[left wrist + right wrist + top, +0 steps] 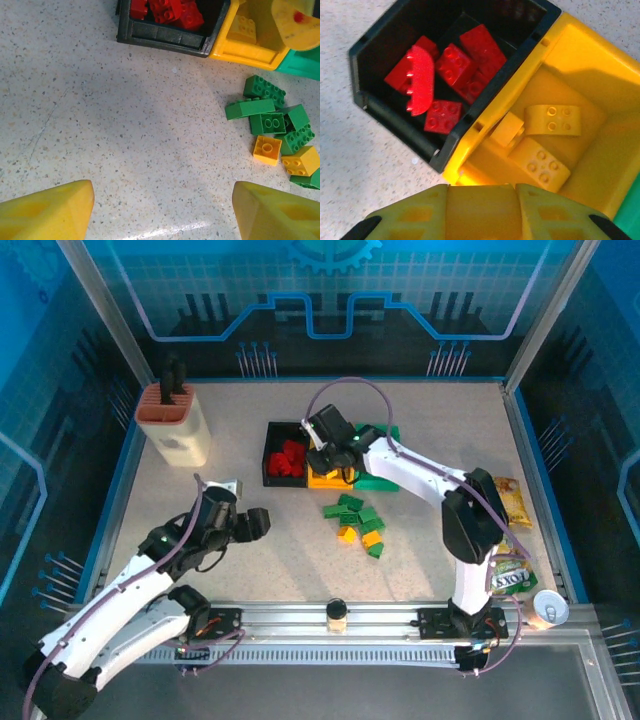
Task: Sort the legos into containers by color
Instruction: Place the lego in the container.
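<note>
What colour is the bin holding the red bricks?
The bin is black, clearest in the right wrist view.

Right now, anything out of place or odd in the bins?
Nothing stands out. The black bin holds only red bricks, the yellow bin only yellow ones. Green and yellow bricks lie loose beside them, unsorted.

left arm folded low, forearm reaching forward and to the right; left gripper with jaws parted wide, nothing between its fingers. right arm stretched forward and to the left (elbow bent above its base); right gripper pointing downward, jaws closed on a yellow lego.
</note>
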